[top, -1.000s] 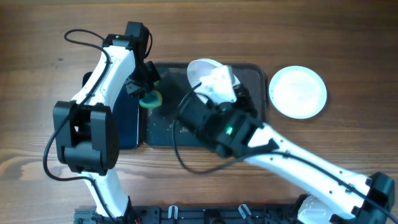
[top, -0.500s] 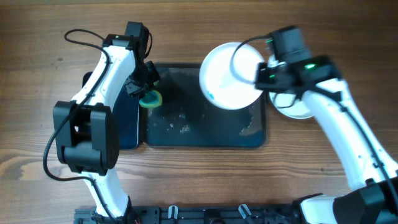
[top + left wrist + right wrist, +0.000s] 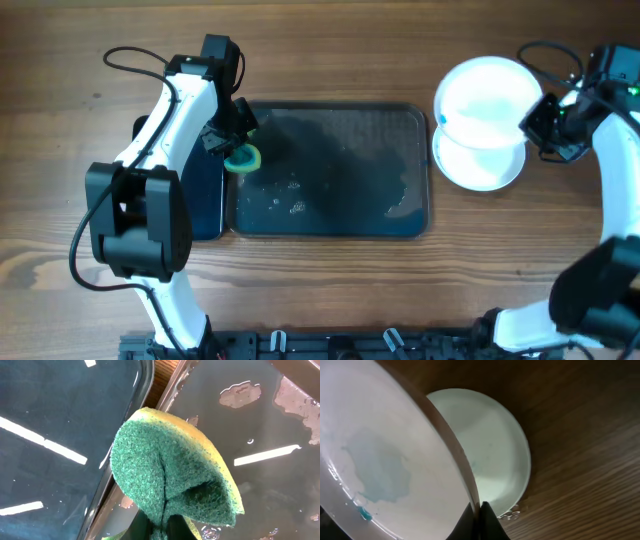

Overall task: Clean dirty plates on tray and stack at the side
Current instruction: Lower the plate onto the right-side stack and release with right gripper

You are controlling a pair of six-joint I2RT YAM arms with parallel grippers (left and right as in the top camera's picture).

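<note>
My right gripper is shut on the rim of a white plate and holds it in the air over another white plate lying on the wood right of the tray. In the right wrist view the held plate shows a pale blue smear, my jaws pinch its edge, and the lower plate lies beyond. The large dark tray holds only water patches. My left gripper is shut on a green-and-yellow sponge at the tray's left rim.
A smaller glossy black tray lies against the large tray's left side, under the left arm; it also shows in the left wrist view. Bare wood table surrounds both trays. A black rail runs along the front edge.
My right arm has carried the white plate from over the tray rightward until it is above the plate on the table. The left arm and sponge have not moved.
</note>
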